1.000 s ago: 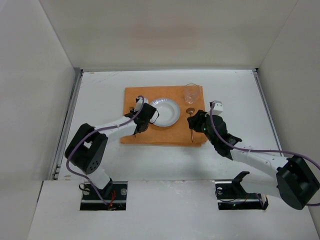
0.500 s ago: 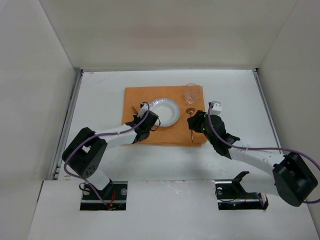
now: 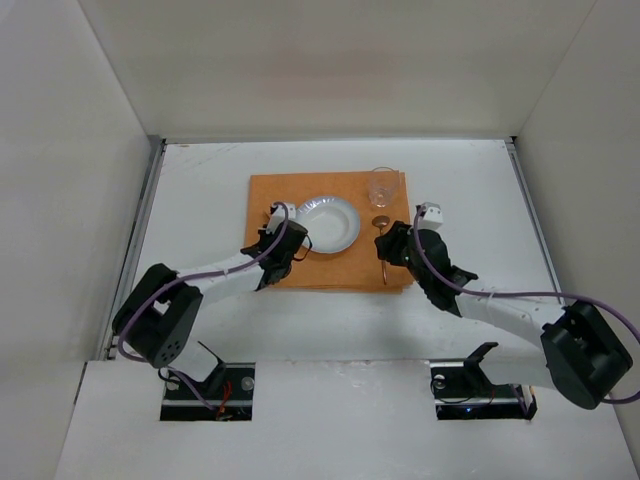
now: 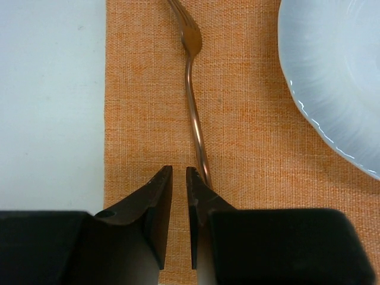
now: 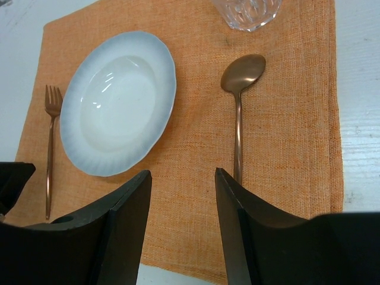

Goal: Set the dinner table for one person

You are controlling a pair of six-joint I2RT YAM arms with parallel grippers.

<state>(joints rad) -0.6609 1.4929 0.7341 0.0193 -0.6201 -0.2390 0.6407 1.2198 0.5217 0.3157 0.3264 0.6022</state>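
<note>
On the white dinner table [image 3: 200, 200] lies an orange mat [image 3: 300, 190]. It carries a white plate [image 3: 330, 222] [image 4: 338, 71] [image 5: 119, 101], a copper fork [image 4: 191, 77] [image 5: 50, 136] to its left and a copper spoon [image 3: 381, 240] [image 5: 238, 107] to its right. A clear glass [image 3: 381, 187] [image 5: 246, 10] stands beyond the spoon. My left gripper [image 3: 270, 238] [image 4: 178, 172] hovers at the fork's handle end, jaws a narrow gap apart with only mat between them. The handle runs under the right finger. My right gripper [image 3: 385, 245] [image 5: 181, 172] is open over the mat beside the spoon handle, holding nothing.
Metal rails [image 3: 150, 210] run along the table's sides. White walls enclose the far and side edges. Bare white surface surrounds the mat on the left, right and near sides.
The left gripper's jaws have parted slightly, and it has shifted a little to the left over the fork's handle. The right arm has hardly moved.
</note>
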